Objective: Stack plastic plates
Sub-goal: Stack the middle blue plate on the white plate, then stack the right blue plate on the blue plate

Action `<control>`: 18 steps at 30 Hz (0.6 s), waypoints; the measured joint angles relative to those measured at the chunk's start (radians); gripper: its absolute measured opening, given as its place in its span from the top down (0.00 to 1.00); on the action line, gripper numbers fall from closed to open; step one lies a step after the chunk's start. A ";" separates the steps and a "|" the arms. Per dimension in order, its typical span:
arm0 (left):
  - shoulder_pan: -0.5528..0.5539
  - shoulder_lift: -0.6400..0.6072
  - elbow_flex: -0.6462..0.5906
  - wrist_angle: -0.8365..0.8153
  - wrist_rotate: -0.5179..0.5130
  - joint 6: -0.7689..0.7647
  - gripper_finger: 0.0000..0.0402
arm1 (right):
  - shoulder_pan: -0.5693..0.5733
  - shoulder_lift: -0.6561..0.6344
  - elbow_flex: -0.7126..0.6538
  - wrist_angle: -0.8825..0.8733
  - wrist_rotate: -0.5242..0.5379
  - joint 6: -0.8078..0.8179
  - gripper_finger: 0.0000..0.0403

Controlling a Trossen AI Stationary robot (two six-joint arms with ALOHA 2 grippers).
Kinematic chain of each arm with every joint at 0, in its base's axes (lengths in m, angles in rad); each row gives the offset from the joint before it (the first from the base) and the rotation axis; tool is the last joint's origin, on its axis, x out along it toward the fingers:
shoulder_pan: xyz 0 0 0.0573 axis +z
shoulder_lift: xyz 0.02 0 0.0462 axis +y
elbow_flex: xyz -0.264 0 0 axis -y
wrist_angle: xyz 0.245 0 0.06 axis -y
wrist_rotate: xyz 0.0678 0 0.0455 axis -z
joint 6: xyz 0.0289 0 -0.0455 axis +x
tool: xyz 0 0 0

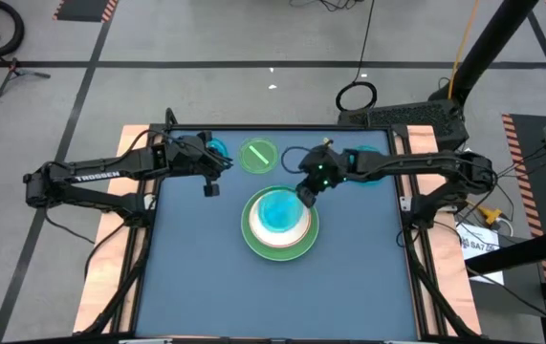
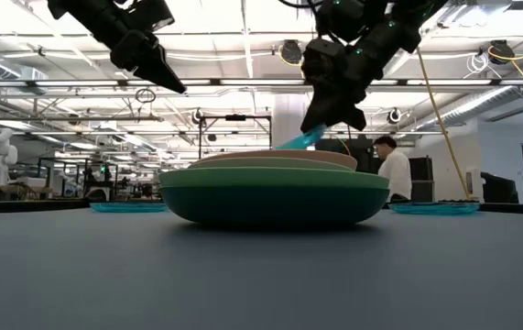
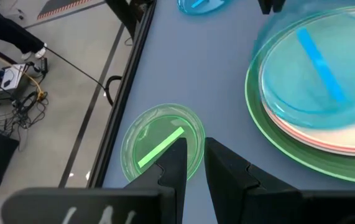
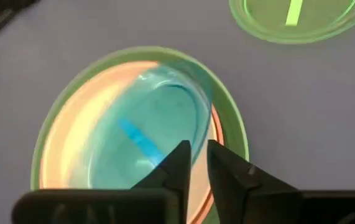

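Centre of the dark matte table [image 1: 206, 287]: a stack of smooth round plastic plates, with a wide opaque green plate [image 1: 253, 241] at the bottom, shallow and thick-rimmed. Above it, a pink-and-cream plate [image 2: 279, 158] nested inside. On top, a small translucent cyan plate [image 1: 277, 212], glassy with a brighter blue stripe across its middle, tilted with its far rim raised off the stack.

Poised right at that raised rim, on the stack's far side: the right gripper [image 1: 306, 196], dark fingers parted by a narrow slit, the plate's rim between them.

Toward the table's far edge, lying flat just left of the middle: a translucent lime plate [image 1: 258, 155], thin-walled, with a pale green stripe. Hovering above the table just beside it, on the left: the left gripper [image 1: 211, 188], fingers slightly apart and empty.

Also flat along the far edge: two more small see-through cyan plates, one [image 1: 217, 148] near the left arm's wrist, the other [image 1: 368, 158] partly under the right arm, well apart from each other and from the stack.
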State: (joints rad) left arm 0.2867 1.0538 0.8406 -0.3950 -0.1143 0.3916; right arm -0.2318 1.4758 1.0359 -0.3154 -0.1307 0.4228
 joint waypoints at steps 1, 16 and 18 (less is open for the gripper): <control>0.000 0.000 0.000 -0.001 0.000 0.000 0.84 | 0.005 0.008 0.000 -0.003 0.001 -0.002 0.86; 0.000 0.000 0.000 -0.003 0.000 -0.002 0.84 | -0.035 -0.004 0.000 -0.168 0.260 0.106 0.74; 0.000 0.000 0.000 -0.003 0.000 -0.003 0.84 | -0.051 -0.005 0.000 -0.262 0.338 0.179 0.73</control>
State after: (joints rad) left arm 0.2867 1.0534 0.8406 -0.3977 -0.1143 0.3882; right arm -0.2828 1.4709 1.0363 -0.5774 0.2076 0.6017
